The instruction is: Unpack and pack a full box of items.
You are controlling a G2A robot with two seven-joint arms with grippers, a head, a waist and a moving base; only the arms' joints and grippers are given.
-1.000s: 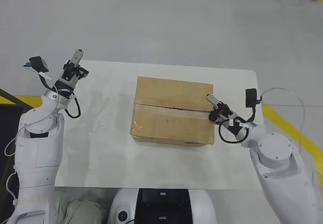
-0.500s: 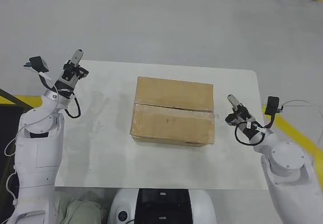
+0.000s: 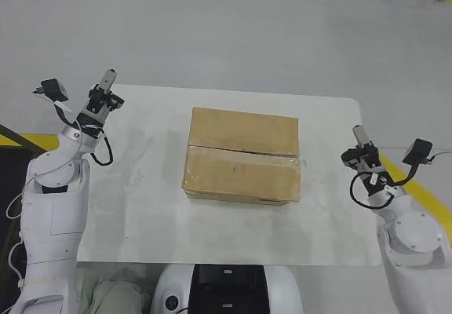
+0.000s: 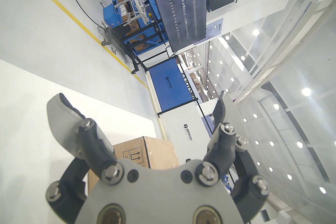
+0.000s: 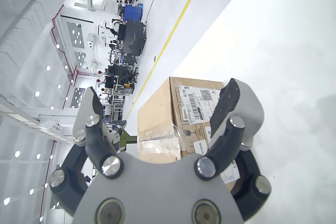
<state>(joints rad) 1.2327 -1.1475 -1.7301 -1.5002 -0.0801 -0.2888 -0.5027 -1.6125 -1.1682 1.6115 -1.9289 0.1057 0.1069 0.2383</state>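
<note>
Box (image 3: 242,155) sat closed mid-bench (image 3: 147,212), top seam taped. Right wrist view added a white label (image 5: 195,101) on its side face. Right gripper (image 3: 359,137) was spread wide, empty, at the right edge, apart from the box. Left gripper (image 3: 108,81) was wide, empty, over the far-left corner.

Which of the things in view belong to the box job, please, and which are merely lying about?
For the job:
cardboard box, closed, on the white table; left pincer, open and empty; right pincer, open and empty, clear of the box.

Just about:
yellow floor line; dark screen; blue shelving.
</note>
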